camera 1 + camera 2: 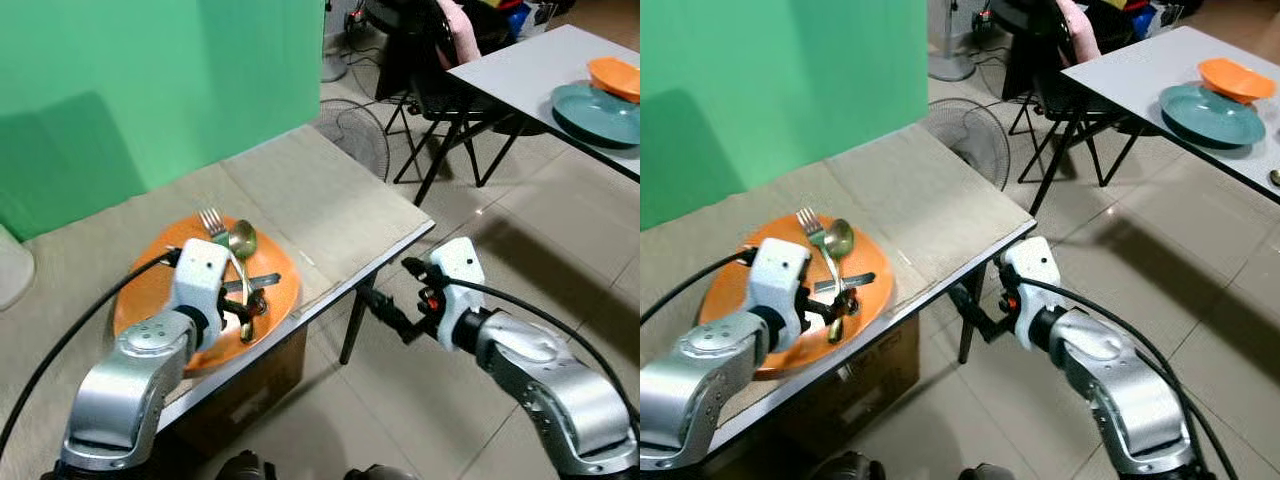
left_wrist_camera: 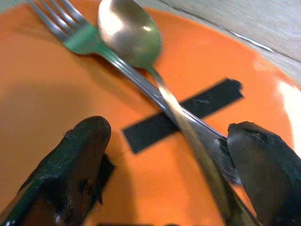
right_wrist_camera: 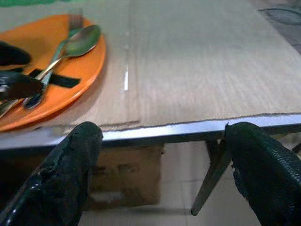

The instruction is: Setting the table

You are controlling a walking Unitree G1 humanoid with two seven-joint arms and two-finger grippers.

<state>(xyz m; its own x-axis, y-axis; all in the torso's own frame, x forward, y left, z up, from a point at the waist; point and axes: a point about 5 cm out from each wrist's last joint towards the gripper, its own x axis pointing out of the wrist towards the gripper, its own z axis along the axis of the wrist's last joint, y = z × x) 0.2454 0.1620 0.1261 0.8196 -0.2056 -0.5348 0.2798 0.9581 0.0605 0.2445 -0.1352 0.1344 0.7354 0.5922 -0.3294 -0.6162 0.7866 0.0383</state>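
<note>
Because the fork [image 2: 77, 34] and spoon [image 2: 129, 32] lie crossed on the orange plate [image 1: 150, 290], the left gripper [image 2: 164, 165] straddles their handles with fingers spread, seemingly ready to pinch. Off the table [image 1: 330, 215] edge, the right gripper [image 3: 160, 169] waits open.

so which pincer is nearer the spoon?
Left. The left pincer is open over the orange plate, its fingers straddling the handles of the spoon and fork. The right pincer hangs open off the table's edge, short of the plate.
</note>
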